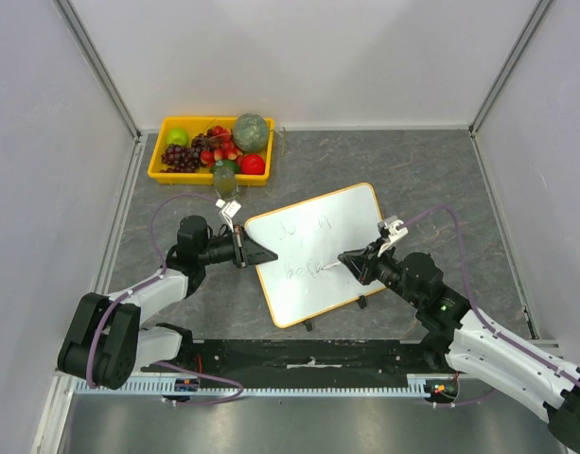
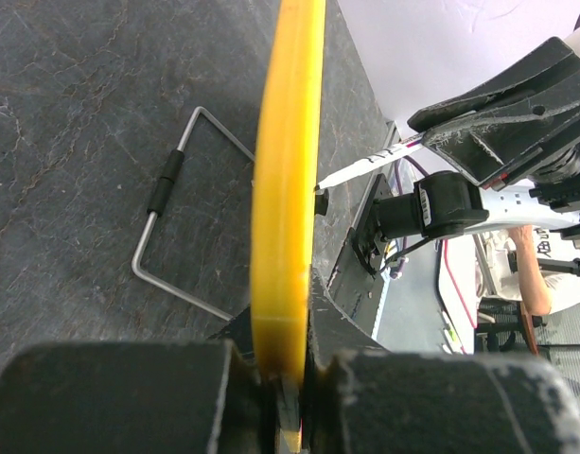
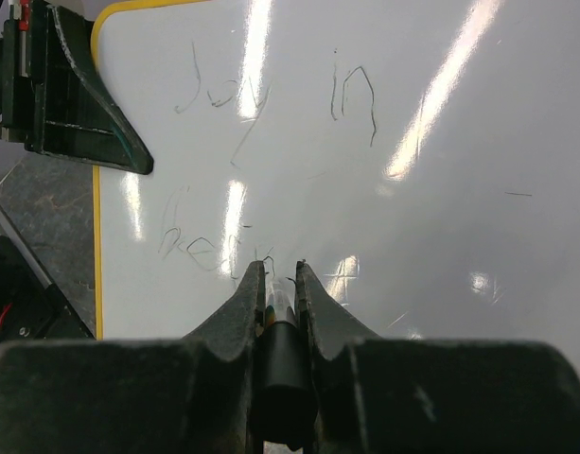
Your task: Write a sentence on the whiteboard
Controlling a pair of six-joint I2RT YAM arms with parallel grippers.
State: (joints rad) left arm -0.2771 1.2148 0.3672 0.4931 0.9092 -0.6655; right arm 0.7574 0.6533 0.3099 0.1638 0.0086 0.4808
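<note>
Writing is partway done: the sentence (image 3: pixel 217 93) reads "Joy in" on its top line, while the second line has only its first letters, near the left edge of the whiteboard (image 1: pixel 337 227). The board lies toward the near edge of the tabletop (image 1: pixel 413 170), between the arms. The right gripper (image 1: pixel 346 257) is clamped on a marker (image 3: pixel 278 307), its tip at the end of that second line. The left gripper (image 1: pixel 268 255) is pinched tight on the board's yellow left rim. The next move, as I judge it, calls for light, even strokes rightward to finish the words, with the board held firm.
</note>
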